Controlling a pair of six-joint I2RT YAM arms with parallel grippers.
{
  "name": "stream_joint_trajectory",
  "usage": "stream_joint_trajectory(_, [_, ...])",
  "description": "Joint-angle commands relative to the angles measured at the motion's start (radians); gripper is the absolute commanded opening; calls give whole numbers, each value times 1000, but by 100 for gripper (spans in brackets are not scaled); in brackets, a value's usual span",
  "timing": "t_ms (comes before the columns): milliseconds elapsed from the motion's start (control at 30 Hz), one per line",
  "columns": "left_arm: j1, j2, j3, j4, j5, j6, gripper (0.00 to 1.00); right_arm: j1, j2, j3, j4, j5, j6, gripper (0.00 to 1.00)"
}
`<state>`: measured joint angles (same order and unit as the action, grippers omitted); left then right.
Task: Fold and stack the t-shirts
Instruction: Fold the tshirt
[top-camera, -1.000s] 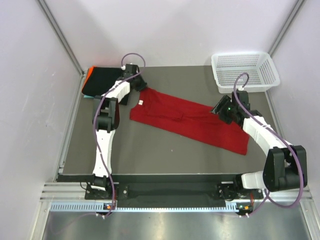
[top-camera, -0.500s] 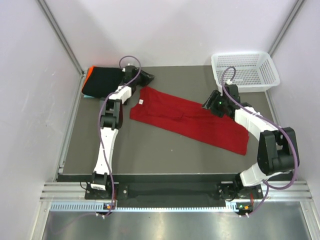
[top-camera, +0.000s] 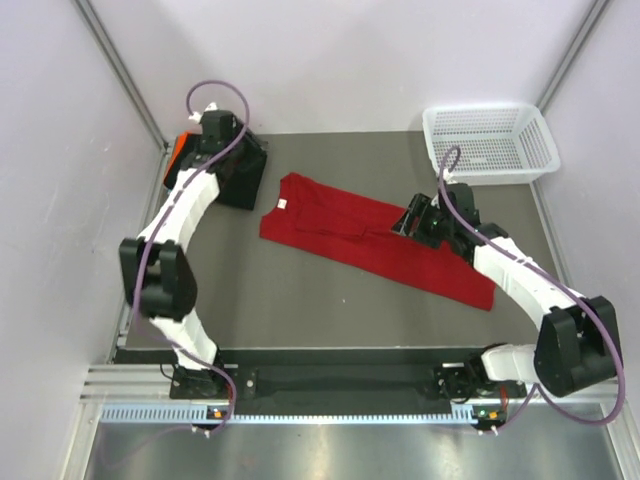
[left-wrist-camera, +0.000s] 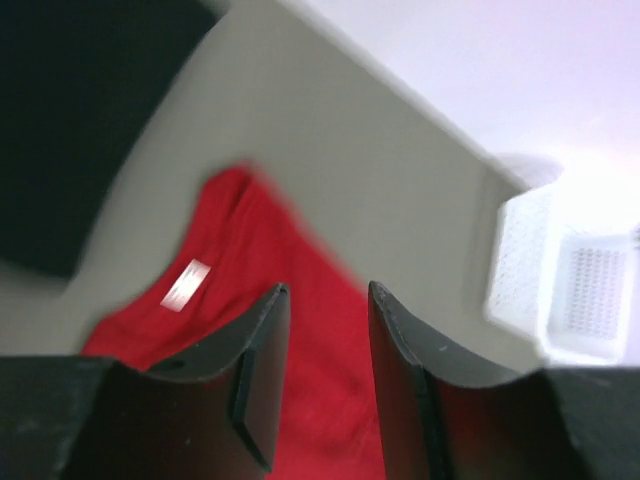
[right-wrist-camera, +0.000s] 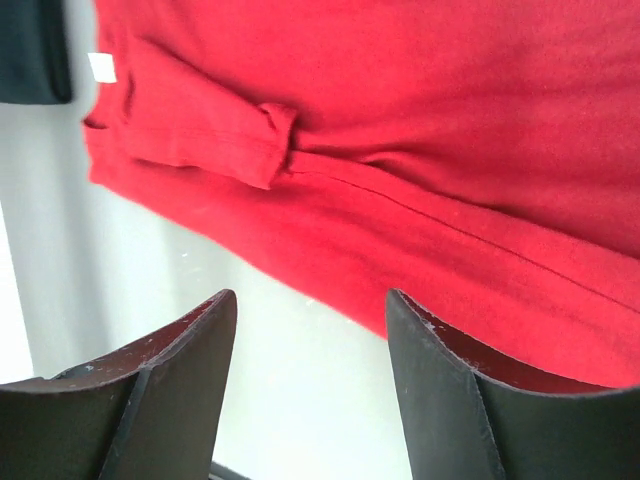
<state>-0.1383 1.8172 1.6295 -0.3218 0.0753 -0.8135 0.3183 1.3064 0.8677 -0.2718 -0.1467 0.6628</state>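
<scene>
The red t-shirt (top-camera: 375, 245) lies as a slanted strip — your left gripper (left-wrist-camera: 327, 290) and right gripper (right-wrist-camera: 310, 297) both stand parted, holding nothing, so pinch all layers at each end before folding.

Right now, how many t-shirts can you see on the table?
3: a red shirt spread out in the middle, a black shirt at the far left corner, an orange shirt edge beside it. Others may hide underneath.

Left pincer (left-wrist-camera: 327, 290) hangs parted and empty above the black t-shirt, red t-shirt nearby.
</scene>
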Motion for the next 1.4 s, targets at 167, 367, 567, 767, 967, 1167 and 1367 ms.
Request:
stream_joint_trajectory(167, [-1,-324,-563,15,-104,-15,40,21,-145,-13,-26,-34,14,62])
stream_joint_trajectory(367, [-3,-302,-667,91,-106,-64,40,31,-170,-45,-26,-30,44,62])
stream_joint_trajectory(567, [-3,-225,-761,291,-34,-121,40,50,-177,-55,-21,-16,57,62])
stream_joint_trajectory(767, [-15,-115,-750,311,-19,-139,38,50,-156,-48,-26,-13,61,61])
stream_joint_trajectory(967, [-29,-84,-751,314,-66,-151,33,48,-151,-56,-12,-16,67,61])
stream_joint_trajectory(1167, [-30,-42,-728,369,-115,-158,0,48,-142,-35,-10,-11,61,61])
stream_joint_trajectory(1367, [-38,68,-642,481,-85,-173,0,48,-131,-10,-4,-7,61,61])
